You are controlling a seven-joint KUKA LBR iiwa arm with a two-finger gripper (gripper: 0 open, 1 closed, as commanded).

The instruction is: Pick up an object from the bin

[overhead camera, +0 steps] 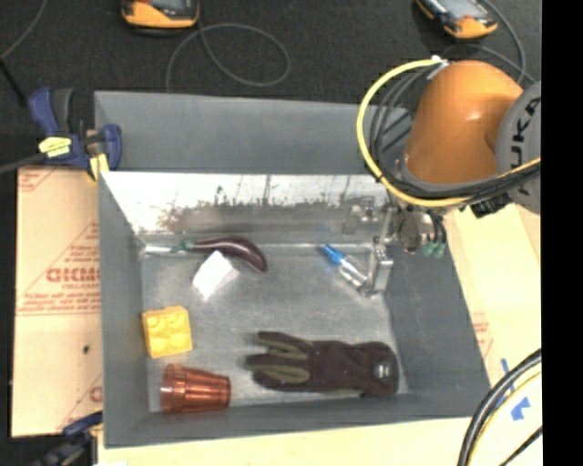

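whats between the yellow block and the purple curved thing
A white block lies between the yellow block and the purple curved thing, as the camera view shows.

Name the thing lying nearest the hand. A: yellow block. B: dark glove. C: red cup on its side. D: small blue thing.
D: the small blue thing lies just left of the hand, near the far wall of the bin.

Black floor (301, 55) across the top, two orange-and-black devices (159, 11) at the upper edge, pale surface (273, 451) along the bottom
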